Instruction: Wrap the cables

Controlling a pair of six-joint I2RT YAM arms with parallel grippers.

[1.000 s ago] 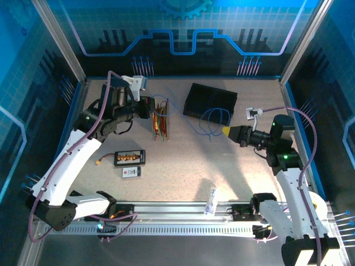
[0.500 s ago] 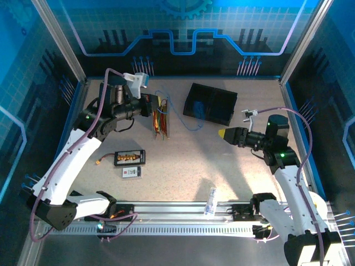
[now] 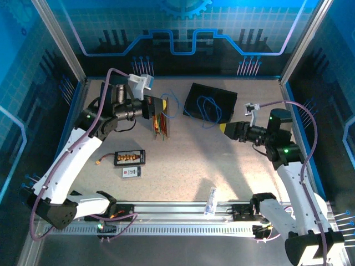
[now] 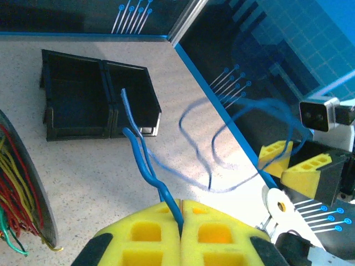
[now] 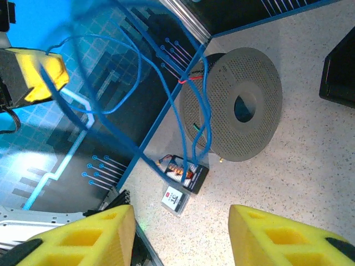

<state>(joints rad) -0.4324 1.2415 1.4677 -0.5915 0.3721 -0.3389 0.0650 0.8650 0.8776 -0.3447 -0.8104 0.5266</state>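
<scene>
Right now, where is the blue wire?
The blue cable is pinched in the left gripper; in the top view it loops rightward over the black box at the table's back.

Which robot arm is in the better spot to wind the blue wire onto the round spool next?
Probably the left. The left pincer is shut on the blue cable, right beside the spool. The right pincer is open, holds nothing and is farther from the spool.
</scene>
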